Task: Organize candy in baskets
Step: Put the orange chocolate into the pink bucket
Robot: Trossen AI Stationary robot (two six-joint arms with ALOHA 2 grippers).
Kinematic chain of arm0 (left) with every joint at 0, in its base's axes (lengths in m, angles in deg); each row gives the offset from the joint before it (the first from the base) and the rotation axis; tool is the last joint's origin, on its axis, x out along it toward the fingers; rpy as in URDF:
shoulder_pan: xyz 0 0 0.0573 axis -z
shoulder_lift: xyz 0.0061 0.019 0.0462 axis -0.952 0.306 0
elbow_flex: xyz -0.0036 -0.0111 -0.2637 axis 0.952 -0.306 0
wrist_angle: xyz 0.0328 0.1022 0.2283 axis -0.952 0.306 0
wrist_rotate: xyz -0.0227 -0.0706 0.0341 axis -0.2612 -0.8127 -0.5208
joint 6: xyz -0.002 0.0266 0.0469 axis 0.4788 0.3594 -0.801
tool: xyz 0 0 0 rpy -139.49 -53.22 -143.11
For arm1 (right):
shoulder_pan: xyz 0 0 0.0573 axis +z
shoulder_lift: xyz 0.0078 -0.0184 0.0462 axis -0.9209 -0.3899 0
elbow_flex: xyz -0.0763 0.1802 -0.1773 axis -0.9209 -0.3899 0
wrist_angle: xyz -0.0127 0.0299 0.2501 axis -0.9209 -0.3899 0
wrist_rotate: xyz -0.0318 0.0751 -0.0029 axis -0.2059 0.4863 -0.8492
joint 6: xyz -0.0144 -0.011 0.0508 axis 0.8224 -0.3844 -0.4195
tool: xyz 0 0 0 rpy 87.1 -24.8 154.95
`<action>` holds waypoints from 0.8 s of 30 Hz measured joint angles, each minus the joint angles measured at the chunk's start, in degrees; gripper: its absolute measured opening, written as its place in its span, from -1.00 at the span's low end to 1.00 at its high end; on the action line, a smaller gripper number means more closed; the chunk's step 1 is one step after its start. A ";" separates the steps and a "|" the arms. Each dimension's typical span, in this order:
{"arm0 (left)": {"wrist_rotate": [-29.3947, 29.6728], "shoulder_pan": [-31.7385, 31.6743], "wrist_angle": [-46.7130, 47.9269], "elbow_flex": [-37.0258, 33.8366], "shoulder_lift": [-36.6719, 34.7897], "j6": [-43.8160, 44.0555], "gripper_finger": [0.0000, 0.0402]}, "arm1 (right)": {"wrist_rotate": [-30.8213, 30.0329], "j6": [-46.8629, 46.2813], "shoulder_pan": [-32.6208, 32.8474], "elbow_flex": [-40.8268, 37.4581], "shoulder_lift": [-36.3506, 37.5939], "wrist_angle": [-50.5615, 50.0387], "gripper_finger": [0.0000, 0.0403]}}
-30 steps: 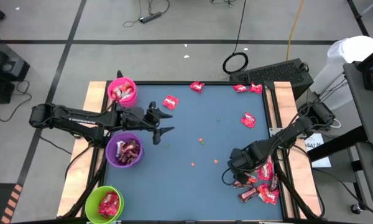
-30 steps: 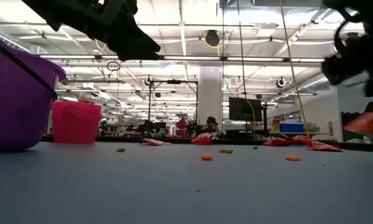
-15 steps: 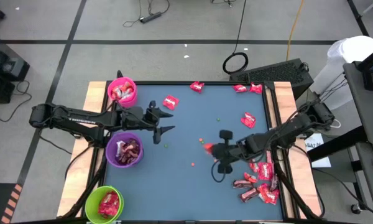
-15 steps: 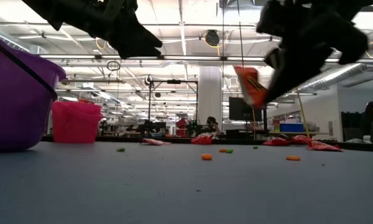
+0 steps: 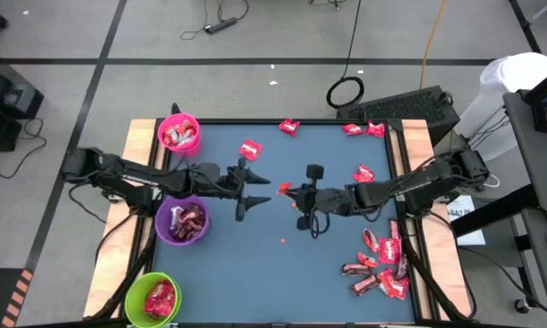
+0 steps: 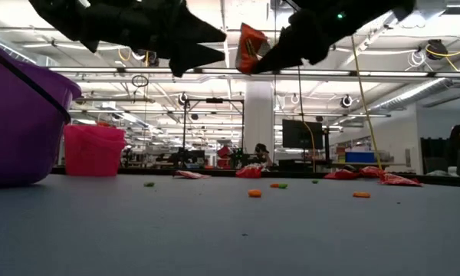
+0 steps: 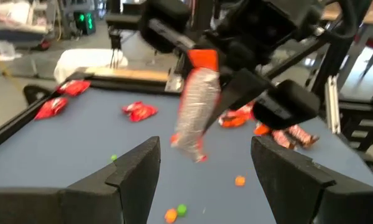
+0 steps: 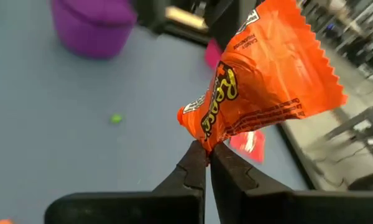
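My right gripper [image 5: 293, 192] is over the table's middle, shut on an orange wrapped candy [image 8: 261, 81]. The candy [image 5: 283, 189] is held high above the blue table [image 5: 255, 264]. Facing it from the left, my left gripper [image 5: 260, 189] is open. Its fingers [image 7: 133, 174] stand on either side of the candy [image 7: 196, 106] in the left wrist view, short of it. Pink [image 5: 179, 133], purple [image 5: 184, 220] and green [image 5: 155, 298] baskets stand along the left edge, each with candy inside. My right gripper pinches one crimped end of the orange wrapper [image 8: 205, 142] between its two fingertips. The fingers come nearly level from the table's right side. The candy [image 6: 251, 47] sticks out past the fingertips, lifted clear of the table.
A pile of red and dark candy [image 5: 383, 264] lies at the near right. Single red pieces lie at the far edge [image 5: 288, 127], [image 5: 249, 148] and far right [image 5: 364, 174]. Small orange and green specks [image 6: 254, 192] dot the middle.
My right gripper has risen from the candy pile at the near right and gone toward the table's middle, tipping from downward to nearly level and rolling, with the orange candy lifted clear. My left gripper has moved right toward it, staying open.
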 joint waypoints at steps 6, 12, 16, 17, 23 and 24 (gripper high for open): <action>0.72 -0.05 -7.62 0.03 3.80 2.82 0.27 | 6.62 2.70 -2.10 0.00 0.00 5.81 -0.96; 2.64 -0.02 -7.63 1.98 5.95 2.84 0.27 | 8.96 3.31 -2.69 0.02 -2.15 10.12 -0.96; 2.64 -0.02 -7.34 2.58 6.32 2.91 0.15 | 8.87 3.85 -2.67 0.02 -2.89 10.65 -0.96; 2.60 -0.02 -7.33 2.58 6.32 2.91 0.09 | 8.84 3.73 -2.67 0.02 -2.89 10.91 -0.96; 1.85 -0.02 -7.31 2.58 6.30 1.93 -0.41 | 8.67 2.40 -2.69 0.02 -2.89 12.17 -0.85; 1.79 -0.01 -7.29 2.60 6.30 1.37 -0.49 | 8.67 2.21 -2.69 0.02 -2.89 12.12 -0.81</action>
